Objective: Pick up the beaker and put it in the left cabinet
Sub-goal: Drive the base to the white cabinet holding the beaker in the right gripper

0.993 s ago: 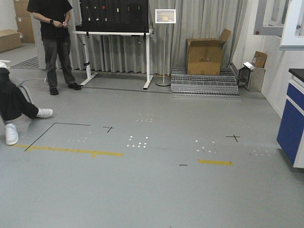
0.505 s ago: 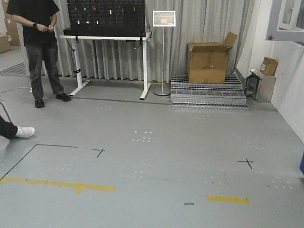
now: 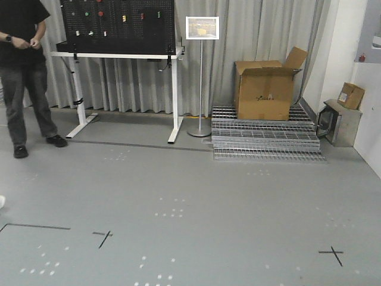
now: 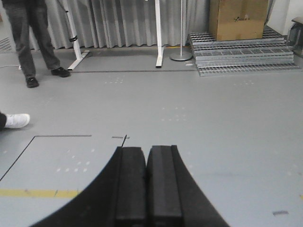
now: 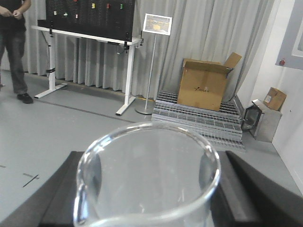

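Note:
The beaker (image 5: 147, 179), a clear glass cylinder with a pouring spout at its lower left rim, fills the bottom of the right wrist view. My right gripper (image 5: 147, 189) is shut on it, one black finger on each side of the glass. My left gripper (image 4: 146, 182) shows in the left wrist view with its two black pads pressed together, empty, above the grey floor. A wall cabinet, likely the left cabinet, is partly in view at the upper right edge of the front view. Neither gripper shows in the front view.
A person in black (image 3: 21, 77) stands at the far left beside a white-legged table with a black pegboard (image 3: 119, 27). A sign stand (image 3: 201, 77), an open cardboard box (image 3: 265, 89) on stacked metal grates (image 3: 268, 140), and a small metal cabinet (image 3: 340, 122) stand ahead. Tape crosses mark the floor (image 3: 190, 196).
The front view has swung and moved forward: the table, box and grates have grown larger and shifted, and the yellow floor tape and blue cabinet at the right have left the frame.

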